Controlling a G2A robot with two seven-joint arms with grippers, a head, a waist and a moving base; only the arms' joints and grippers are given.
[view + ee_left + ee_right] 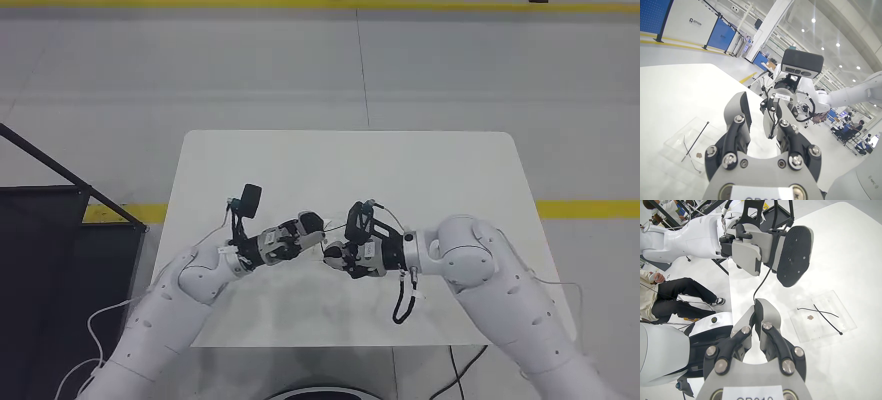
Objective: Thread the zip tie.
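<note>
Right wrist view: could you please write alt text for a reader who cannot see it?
The right gripper, shut, pinches one end of a black zip tie that runs up into the open left gripper. On the white table, a clear tray holds two more zip ties, crossed.

**Robot body: appearance**

White glossy arm shells [170, 310]. Left hand [772, 277] and right hand [755, 304] alike: grey palm plate [753, 376], black linkage bars [777, 339], silver screws [798, 351], grey fingers [745, 255] with black dotted pads [794, 255]. White printed label [753, 393] on each palm. Black cable [403, 300] loops behind right hand's wrist.
</note>
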